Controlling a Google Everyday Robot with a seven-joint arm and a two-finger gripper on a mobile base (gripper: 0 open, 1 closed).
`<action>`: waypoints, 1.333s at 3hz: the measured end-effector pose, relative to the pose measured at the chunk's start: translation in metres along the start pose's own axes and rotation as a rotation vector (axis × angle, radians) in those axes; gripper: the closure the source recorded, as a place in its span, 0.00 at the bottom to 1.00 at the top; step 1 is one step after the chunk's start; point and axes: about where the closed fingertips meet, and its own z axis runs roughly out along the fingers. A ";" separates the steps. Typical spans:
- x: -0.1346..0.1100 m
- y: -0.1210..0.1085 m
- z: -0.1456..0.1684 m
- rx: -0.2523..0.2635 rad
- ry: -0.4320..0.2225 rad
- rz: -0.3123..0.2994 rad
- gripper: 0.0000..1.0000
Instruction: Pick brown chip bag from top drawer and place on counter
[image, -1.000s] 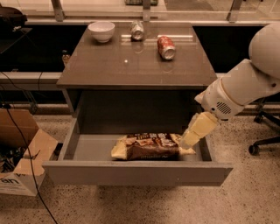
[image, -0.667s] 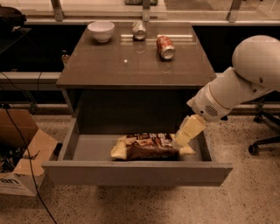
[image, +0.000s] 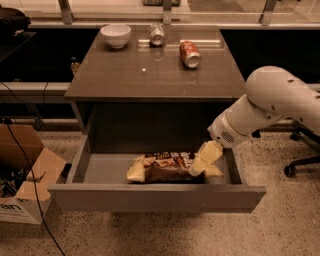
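The brown chip bag (image: 167, 169) lies flat in the open top drawer (image: 155, 197), near its front wall and right of the middle, with pale cream ends showing. My gripper (image: 200, 166) reaches down into the drawer from the right on a white arm (image: 260, 107). It sits at the bag's right end, over or against it. The counter (image: 150, 75) is the glossy grey-brown top above the drawer.
On the counter's far side stand a white bowl (image: 116, 35), a silver can (image: 157, 34) and a red soda can (image: 190, 53) lying on its side. A cardboard box (image: 25, 180) and cables are on the floor at left. A chair base (image: 300, 160) is at right.
My arm has swung left and lower, bringing the gripper further into the drawer onto the bag's right end. The bag has not moved.
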 end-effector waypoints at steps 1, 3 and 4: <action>0.006 -0.008 0.028 -0.022 0.025 0.034 0.00; 0.024 -0.010 0.066 -0.103 0.079 0.112 0.50; 0.031 -0.008 0.067 -0.120 0.088 0.119 0.73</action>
